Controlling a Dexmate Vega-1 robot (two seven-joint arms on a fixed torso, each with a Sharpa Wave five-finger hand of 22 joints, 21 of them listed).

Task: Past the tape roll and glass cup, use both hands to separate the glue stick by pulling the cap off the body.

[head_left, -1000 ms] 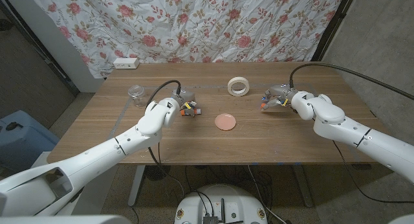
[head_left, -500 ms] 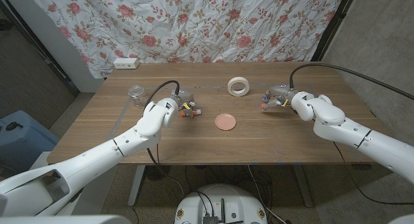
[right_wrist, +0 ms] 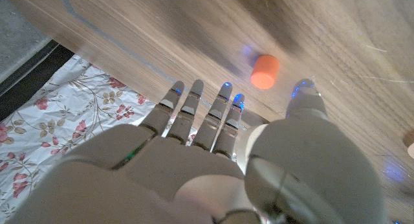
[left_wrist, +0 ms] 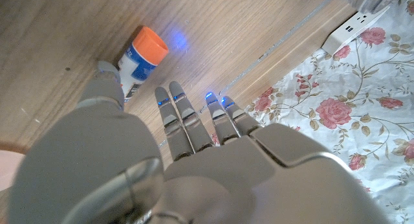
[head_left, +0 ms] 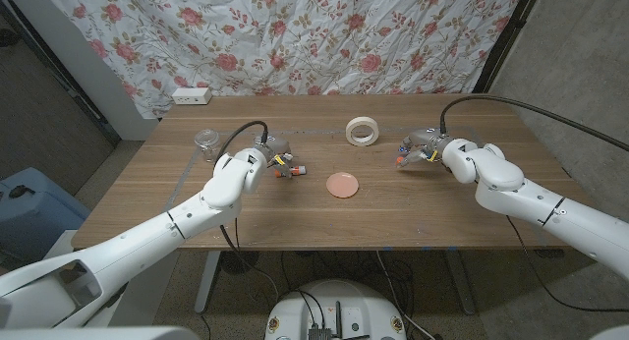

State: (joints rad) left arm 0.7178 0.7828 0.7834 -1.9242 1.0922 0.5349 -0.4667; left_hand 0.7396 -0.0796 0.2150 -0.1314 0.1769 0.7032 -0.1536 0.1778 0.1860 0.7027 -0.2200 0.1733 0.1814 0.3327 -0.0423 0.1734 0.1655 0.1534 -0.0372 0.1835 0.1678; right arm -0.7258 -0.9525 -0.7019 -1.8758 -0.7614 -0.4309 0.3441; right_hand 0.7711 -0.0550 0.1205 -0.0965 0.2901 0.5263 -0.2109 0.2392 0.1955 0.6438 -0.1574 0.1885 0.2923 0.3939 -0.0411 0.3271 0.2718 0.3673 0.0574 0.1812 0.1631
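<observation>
Head view: my left hand and right hand, both spread and holding nothing, flank the apparently already-separated glue stick and cap, so only withdrawing remains.

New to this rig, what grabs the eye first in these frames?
The two white arms reaching in from the near corners, with the left hand beside the orange-ended glue stick lying on the table. The right hand sits near a small loose orange cap. Between them lie a pink disc and, farther back, the tape roll; the glass cup stands at the far left.
</observation>
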